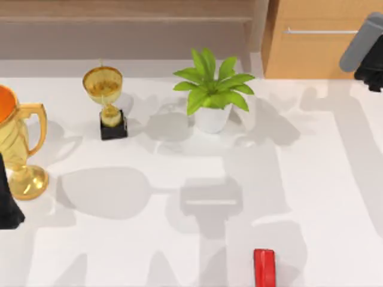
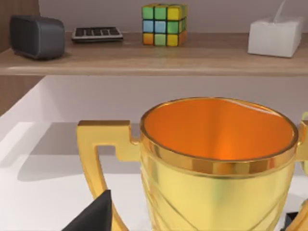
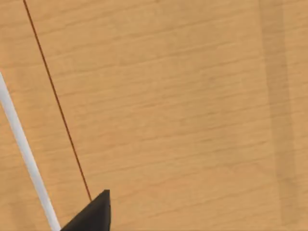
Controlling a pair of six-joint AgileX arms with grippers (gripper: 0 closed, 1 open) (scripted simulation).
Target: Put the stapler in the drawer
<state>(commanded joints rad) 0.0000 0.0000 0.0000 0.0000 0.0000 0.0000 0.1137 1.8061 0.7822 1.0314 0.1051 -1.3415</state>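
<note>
Drawer (image 1: 311, 54): shut, right tool (image 1: 371, 75) alongside, opening not discernible. Stapler (image 1: 264, 267): untouched; missed handle (image 1: 320, 31) risked.

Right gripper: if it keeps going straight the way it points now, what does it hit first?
Most likely the drawer front: its wood panel faces the right gripper, silver bar handle off to one side. Depth is unclear.
</note>
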